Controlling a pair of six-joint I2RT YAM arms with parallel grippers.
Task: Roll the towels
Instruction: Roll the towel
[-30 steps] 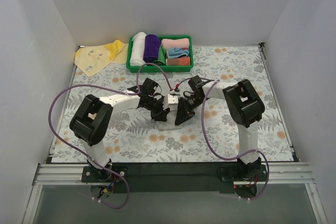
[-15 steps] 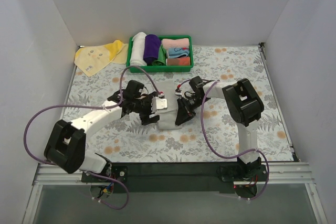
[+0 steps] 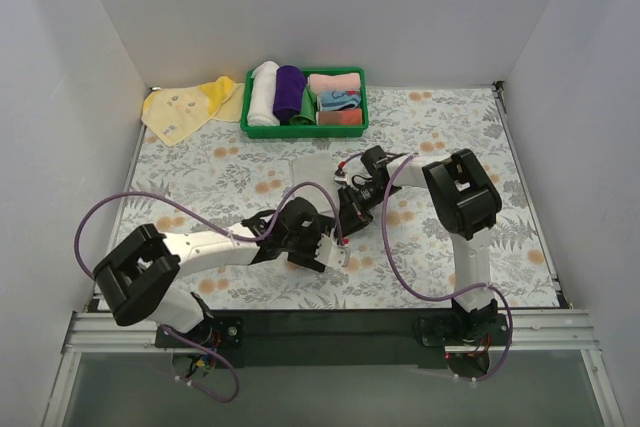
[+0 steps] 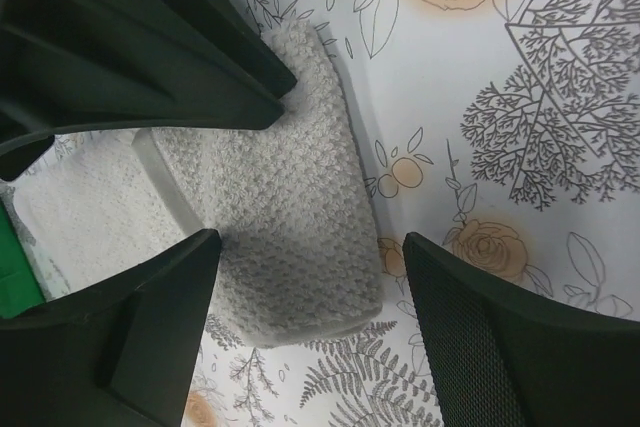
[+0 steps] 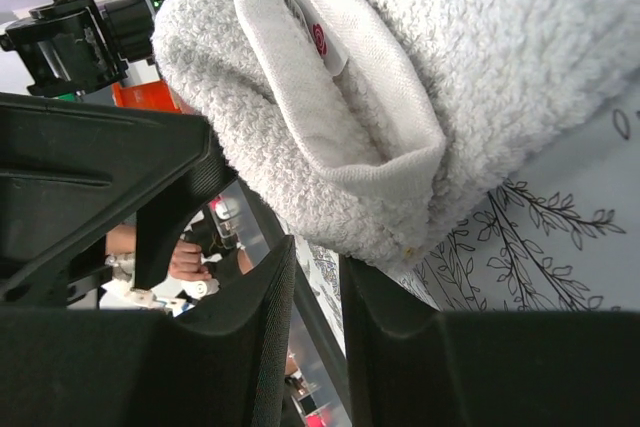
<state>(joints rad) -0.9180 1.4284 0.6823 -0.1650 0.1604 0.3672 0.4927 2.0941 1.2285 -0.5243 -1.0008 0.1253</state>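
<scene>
The light grey towel (image 3: 312,169) lies mid-table, its far part flat and its near part rolled up under the grippers. In the left wrist view the grey towel's roll (image 4: 290,217) rests on the cloth just beyond my left gripper (image 4: 310,347). That gripper is open and empty, its fingers astride the roll's near end without touching it. My right gripper (image 5: 315,252) is nearly closed, its tips beside the grey towel's (image 5: 400,97) lower edge with nothing between them. From above, the left gripper (image 3: 325,247) sits nearer than the right gripper (image 3: 350,212). The pale yellow towel (image 3: 185,107) lies flat at the far left.
A green basket (image 3: 304,131) at the back holds a white roll (image 3: 263,92), a purple roll (image 3: 290,90) and pink and blue folded cloths. Grey walls close in the left, right and back. Purple cables loop beside both arms.
My left gripper has let go of the grey towel, opened wide and drawn back toward the near edge, its arm swinging low. The right gripper has stayed beside the roll.
</scene>
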